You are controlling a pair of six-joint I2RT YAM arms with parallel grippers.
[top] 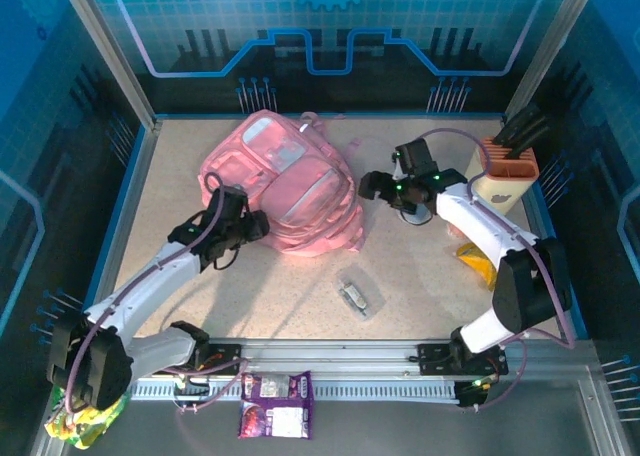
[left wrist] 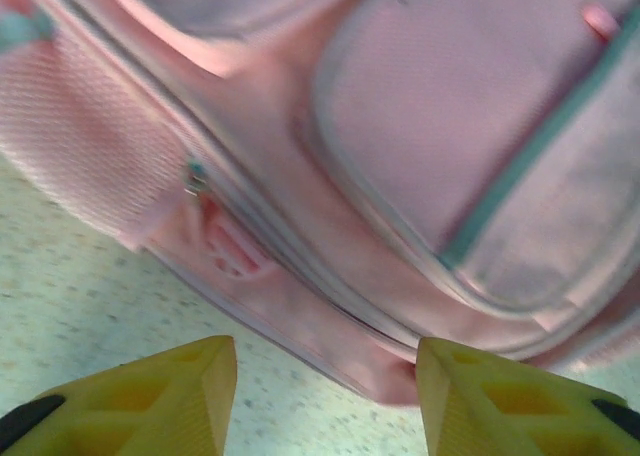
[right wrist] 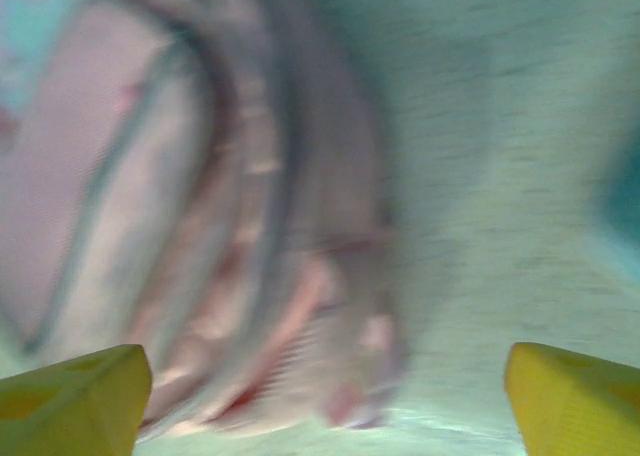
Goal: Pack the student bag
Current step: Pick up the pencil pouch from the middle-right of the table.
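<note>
Top external: the pink bag (top: 290, 191) with pale pockets lies on the desk (top: 300, 296). Beside it, left fingers (left wrist: 170, 396) and right fingers (right wrist: 80, 396) are spread, holding nothing.

1. The student bag (top: 285, 191) lies on the table (top: 290, 301), left of the middle, toward the rear.
2. The left gripper (top: 260, 226) is at its near-left edge, the right gripper (top: 368, 186) just beside its right edge.
3. A small packet (top: 360, 298) lies before the bag, apart from it.
4. What seems a tool holder (top: 505, 176) stands in the rear right corner, a snack packet (top: 472, 260) before it.
</note>
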